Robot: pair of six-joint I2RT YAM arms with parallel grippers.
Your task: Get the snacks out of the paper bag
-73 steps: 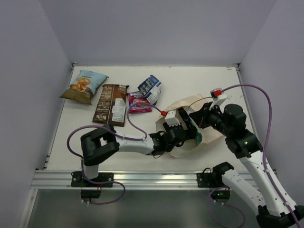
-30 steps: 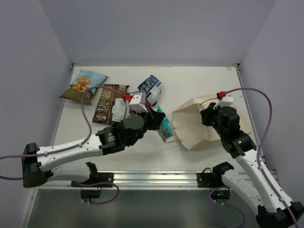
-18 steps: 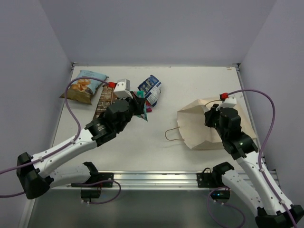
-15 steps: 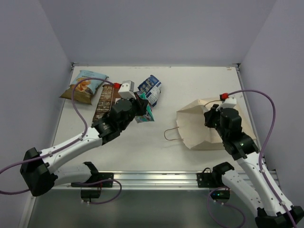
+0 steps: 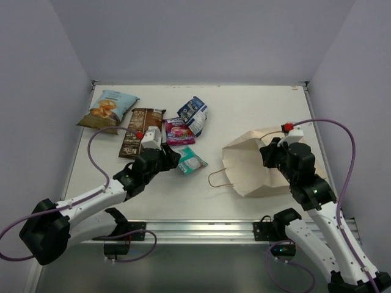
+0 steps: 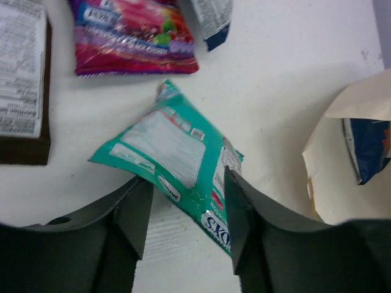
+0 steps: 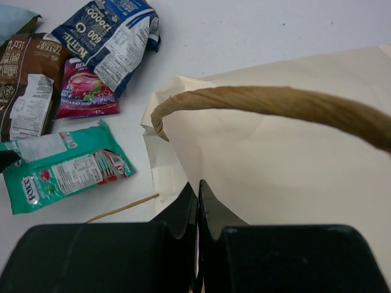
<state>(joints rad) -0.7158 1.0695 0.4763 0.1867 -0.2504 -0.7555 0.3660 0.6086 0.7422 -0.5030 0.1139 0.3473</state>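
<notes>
Standing by the rig, I noted the left gripper (image 6: 186, 183) with its jaws moderately apart astride the near edge of the teal-green packet (image 6: 171, 146), which was dropping, tilted, just beyond the mouth of the paper bag (image 5: 249, 168). The right gripper (image 7: 197, 196) was pinched closed on the bag's rim. One blue-and-white packet (image 6: 369, 145) showed inside the bag. The magenta-purple packet (image 5: 178, 131), dark brown packet (image 5: 142, 133), chip bag (image 5: 109, 110) and second blue-and-white packet (image 5: 193, 114) lay farther from the mouth.

Hazards, as judged: a slipping rim pinch would let the mouth collapse over the last packet; a careless reach could snag the cord handle (image 5: 215, 179) and drag the bag.

The table (image 5: 244, 110) was white and matte, between pale lavender walls.
</notes>
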